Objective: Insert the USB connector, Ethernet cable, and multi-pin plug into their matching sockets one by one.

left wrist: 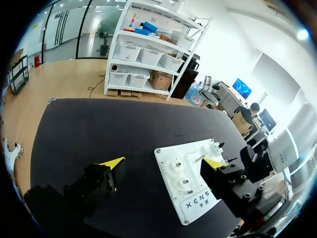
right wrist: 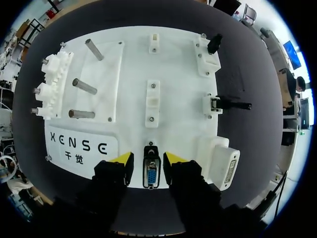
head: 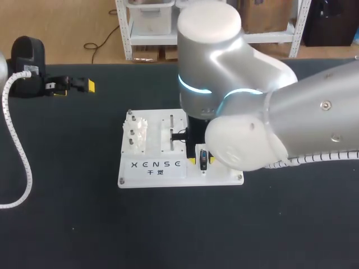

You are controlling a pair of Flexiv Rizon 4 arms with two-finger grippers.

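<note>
1. While one white board (right wrist: 173, 64) lies on the table, one multi-pin plug (right wrist: 151, 174) stands at its lettered edge, its blue pin face turned up in a pale frame.
2. The right gripper (right wrist: 149, 157) straddles that plug narrowly, and a slim gap seems to remain on each side.
3. The left gripper (left wrist: 163, 162) is spread wide, holding nothing, well apart from the board.
4. Three metal pegs (right wrist: 83, 86) and two black cable ends (right wrist: 233, 105) sit on the board.

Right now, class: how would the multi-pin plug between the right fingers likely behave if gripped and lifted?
The multi-pin plug looks like a hard moulded block, so probably stiff and light. Its flat sides face the right fingers, so it should grip squarely. Short and squat on the white board, it seems unlikely to tip.
</note>
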